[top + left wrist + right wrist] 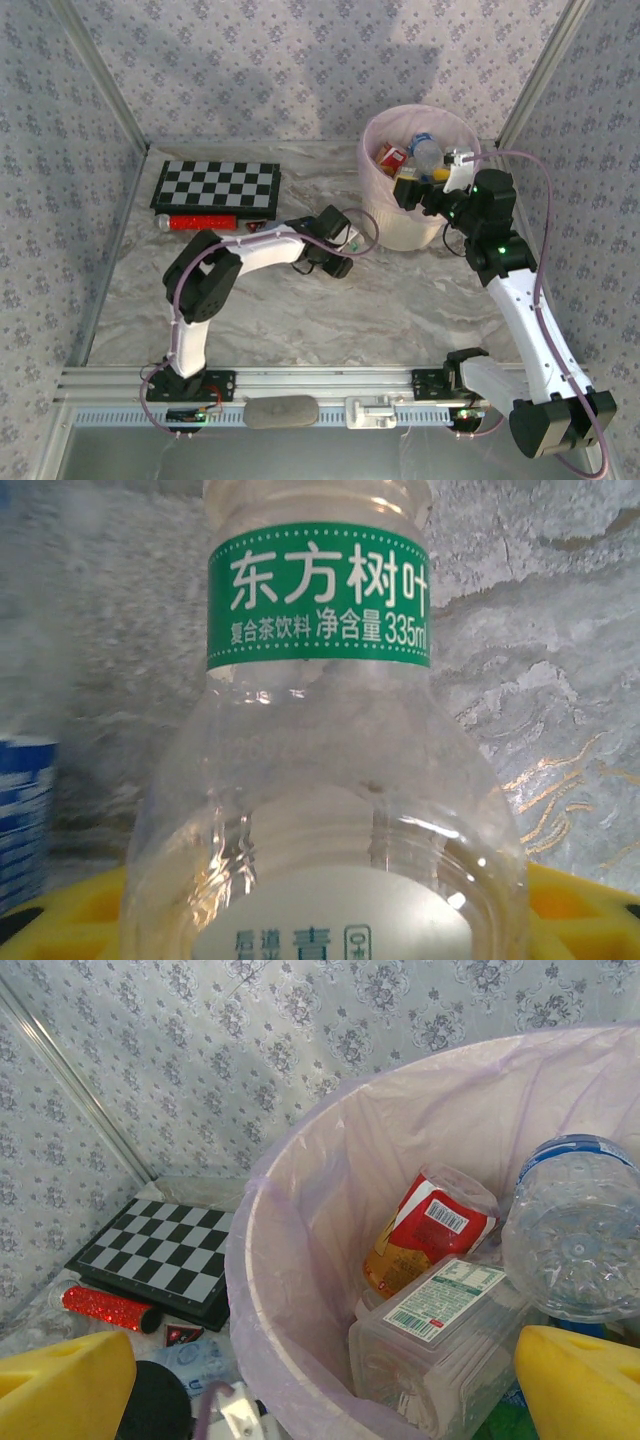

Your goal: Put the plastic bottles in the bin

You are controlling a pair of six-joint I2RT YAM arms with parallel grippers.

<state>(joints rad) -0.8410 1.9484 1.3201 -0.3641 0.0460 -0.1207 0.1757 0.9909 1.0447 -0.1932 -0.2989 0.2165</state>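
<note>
Your left claw (320, 915) clamps the clear bottle (320, 780) labelled 东方树叶, 335ml; your right claw (322, 1385) hangs spread apart over the bin (330, 1210).

Clear green-labelled bottle (320, 780) between yellow jaws

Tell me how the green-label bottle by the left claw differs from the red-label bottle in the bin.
The green-label bottle has a narrow green band on a clear body; the red-label bottle is mostly wrapped in red and orange. The green-label bottle is outside the bin, the red-label bottle inside it. Both are plastic.
</note>
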